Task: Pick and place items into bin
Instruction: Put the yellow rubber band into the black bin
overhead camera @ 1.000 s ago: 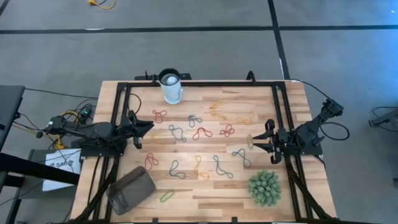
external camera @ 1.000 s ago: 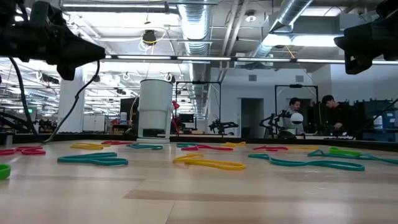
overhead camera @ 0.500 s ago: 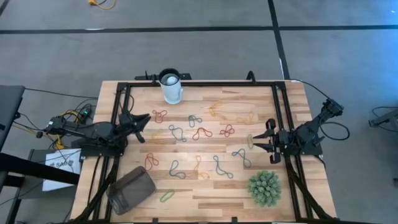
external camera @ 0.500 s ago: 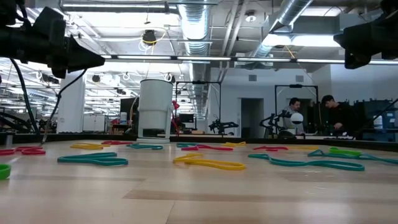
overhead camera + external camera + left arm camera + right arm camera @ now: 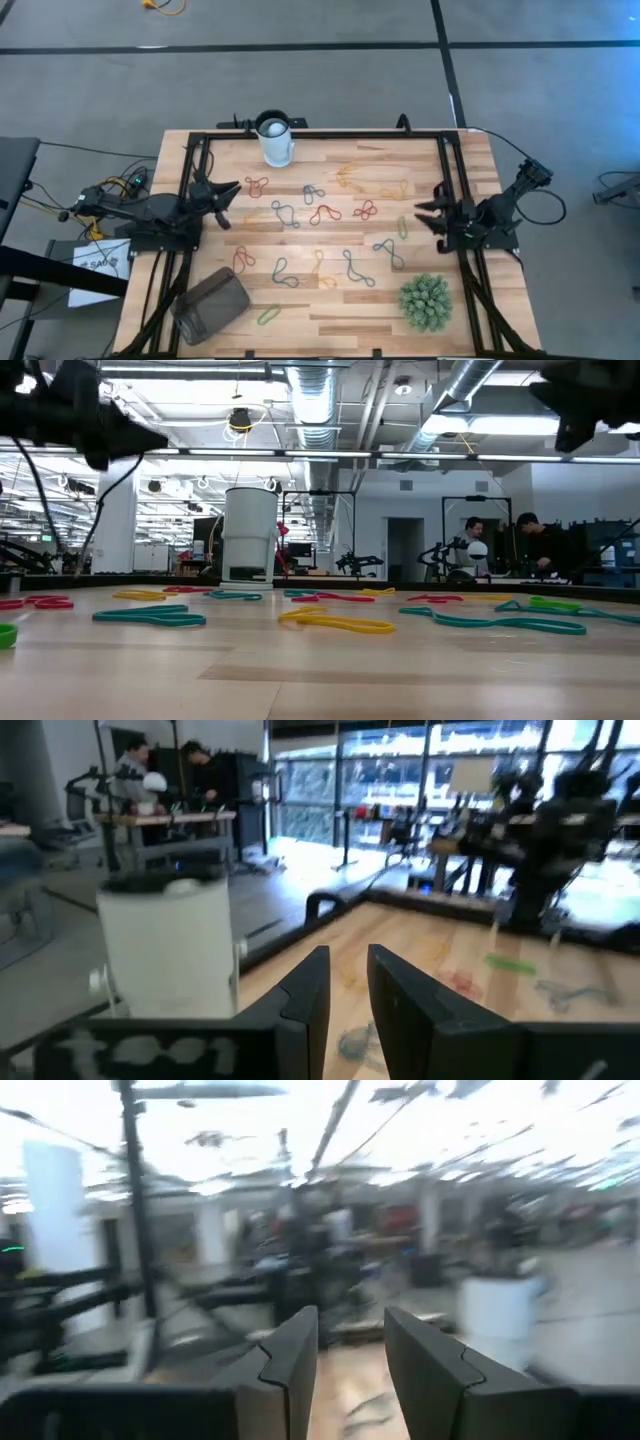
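Several thin looped bands lie flat on the wooden table: a red one, a teal one, a yellow one, a green one and others. The brownish-grey bin lies at the near left corner. My left gripper hovers open at the table's left side, above the boards and left of the red band; its fingers have nothing between them. My right gripper hovers open at the right side, beside the green band, also with nothing between its fingers.
A white cup stands at the far edge, left of centre. A spiky green plant ball sits at the near right. A black frame runs along the far edge and both sides. People stand in the room beyond.
My right gripper has risen and tipped its fingers upward, away from the table. My left gripper has rolled about its own axis and swung slightly toward the far edge. Neither has opened or shut. The bands and the bin lie as before.
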You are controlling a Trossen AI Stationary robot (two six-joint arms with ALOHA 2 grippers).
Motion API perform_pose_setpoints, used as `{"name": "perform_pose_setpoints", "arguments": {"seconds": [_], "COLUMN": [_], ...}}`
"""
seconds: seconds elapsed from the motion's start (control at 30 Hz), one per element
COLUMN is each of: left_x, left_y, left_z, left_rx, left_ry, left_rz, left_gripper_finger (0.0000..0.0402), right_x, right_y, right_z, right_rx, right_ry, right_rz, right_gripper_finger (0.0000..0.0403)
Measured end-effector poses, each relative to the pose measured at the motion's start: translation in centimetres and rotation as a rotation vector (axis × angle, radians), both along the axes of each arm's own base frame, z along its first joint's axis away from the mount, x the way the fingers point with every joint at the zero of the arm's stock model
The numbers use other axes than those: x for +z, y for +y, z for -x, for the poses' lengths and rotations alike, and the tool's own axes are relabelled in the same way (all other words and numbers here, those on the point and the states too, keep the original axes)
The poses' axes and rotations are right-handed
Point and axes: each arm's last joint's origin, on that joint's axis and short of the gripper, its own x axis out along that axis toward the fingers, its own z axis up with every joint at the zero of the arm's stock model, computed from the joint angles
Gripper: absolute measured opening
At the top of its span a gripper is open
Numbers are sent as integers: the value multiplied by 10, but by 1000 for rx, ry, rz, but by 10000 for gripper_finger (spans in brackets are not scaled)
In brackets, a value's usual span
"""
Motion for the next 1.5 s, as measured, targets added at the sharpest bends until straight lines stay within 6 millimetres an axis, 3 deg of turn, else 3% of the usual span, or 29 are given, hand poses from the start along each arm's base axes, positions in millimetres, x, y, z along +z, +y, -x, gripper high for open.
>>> {"name": "perform_pose_setpoints", "arguments": {"seconds": [0.2, 0.3, 0.4, 0.57, 0.83, 1.0, 1.27, 1.4, 1.5], "left_x": [36, 51, 58, 59, 42, 40, 43, 44, 54], "left_y": [3, 5, 3, -1, 2, 2, -2, -4, -9], "left_z": [14, 22, 27, 27, 19, 18, 16, 5, -14], "left_rx": [-5, -18, -130, -285, -100, -102, -218, -226, -264], "left_ry": [60, 34, 63, 67, 102, 122, 85, 92, 55], "left_rz": [-16, 63, 93, 130, 218, 232, 281, 312, 244], "left_gripper_finger": [61, 61, 61, 61, 61, 61, 61, 61, 61], "right_x": [18, 22, 23, 23, 24, 24, 33, 28, 29], "right_y": [-6, -8, -7, -7, -6, -6, -14, -9, -6], "right_z": [7, 9, 9, 9, 9, 9, 16, 12, 11], "right_rx": [-90, -105, -50, -35, 19, 39, -142, -55, 0], "right_ry": [-106, -130, -167, -171, -191, -199, -240, -216, -237], "right_rz": [6, 19, -20, -108, -83, -136, -91, 1, 23], "right_gripper_finger": [113, 113, 113, 113, 113, 113, 113, 113, 113]}}
